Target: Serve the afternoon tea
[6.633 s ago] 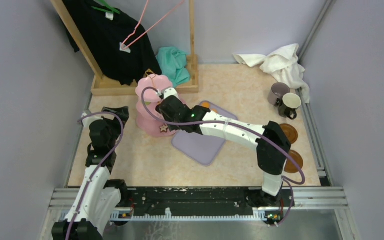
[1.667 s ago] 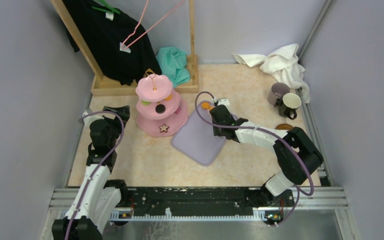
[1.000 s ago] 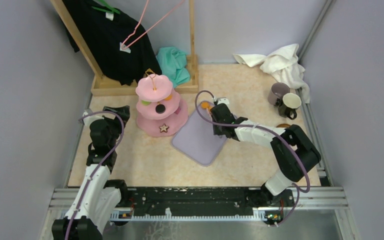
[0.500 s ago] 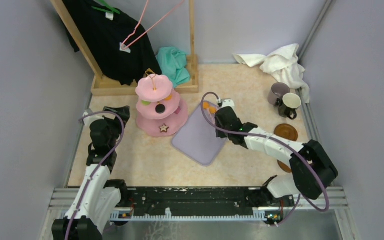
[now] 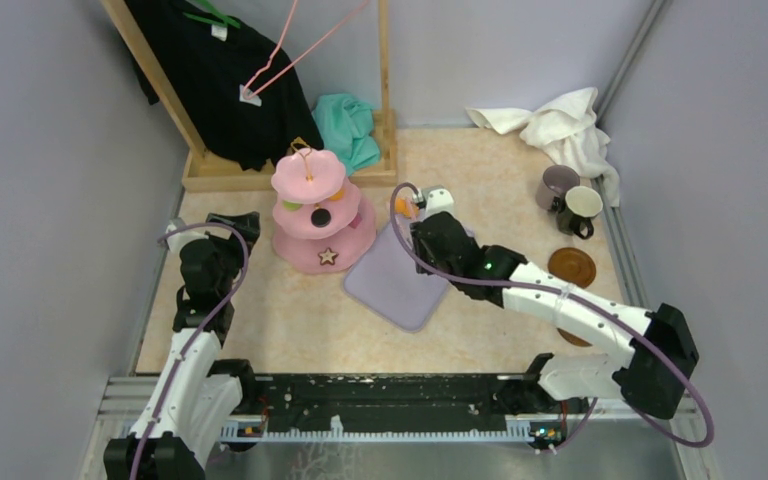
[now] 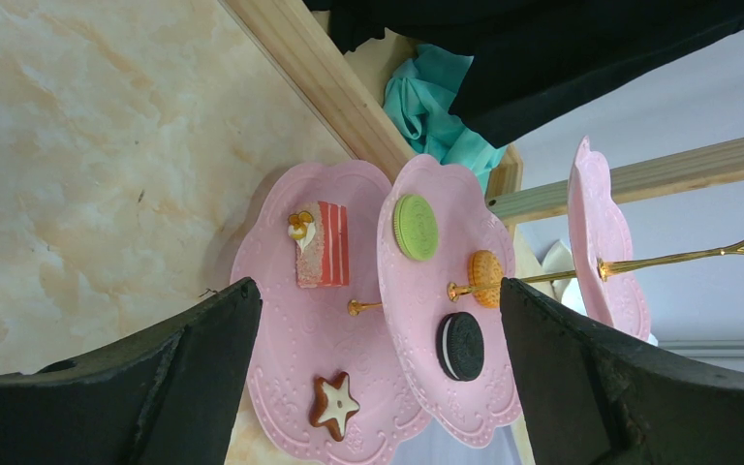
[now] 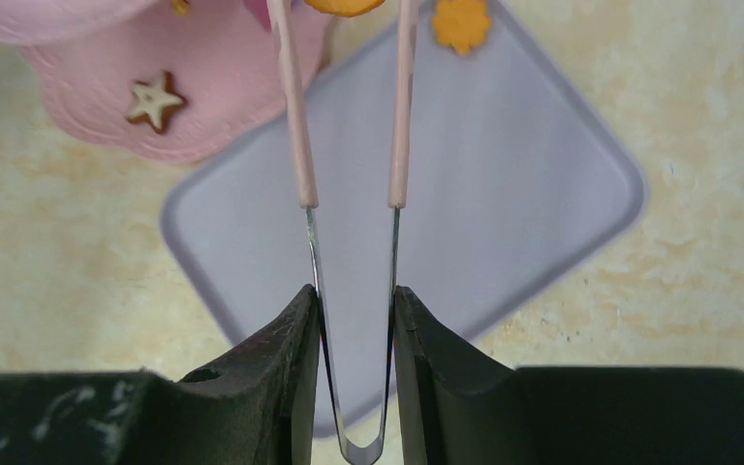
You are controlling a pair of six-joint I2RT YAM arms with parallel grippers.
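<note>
Headcount first: one pink three-tier stand [image 5: 318, 215] sits centre-left in the top view. Two mugs are at the right edge, the mauve mug [image 5: 557, 185] and the cream mug [image 5: 582, 210], and they're touching. Two brown saucers sit below them. The upper saucer [image 5: 571, 266] is in plain sight, while the lower saucer [image 5: 571, 339] is mostly covered by the right arm.

Sweets on the stand, going by the left wrist view:
- The bottom tier has a cake slice [image 6: 322, 244] and a brown star [image 6: 335, 402].
- The middle tier has a green round [image 6: 416, 227], an orange round [image 6: 485, 274] and a black round [image 6: 460, 346].

That makes six, with a pink sweet on the right of the bottom tier. The top tier is edge-on there, so I can't tell what it carries.

One orange flower-shaped sweet [image 7: 461, 23] lies on the lilac tray [image 7: 504, 194] near its upper corner.

The right gripper [image 7: 354, 310] is squeezed onto the pink tongs [image 7: 292, 107]. The tong tips pinch one more orange sweet [image 7: 346, 5], which is cut off by the top edge of the right wrist view.

The left gripper [image 6: 373, 291] is at the left of the top view, with its fingers spread wide and nothing between them.
</note>
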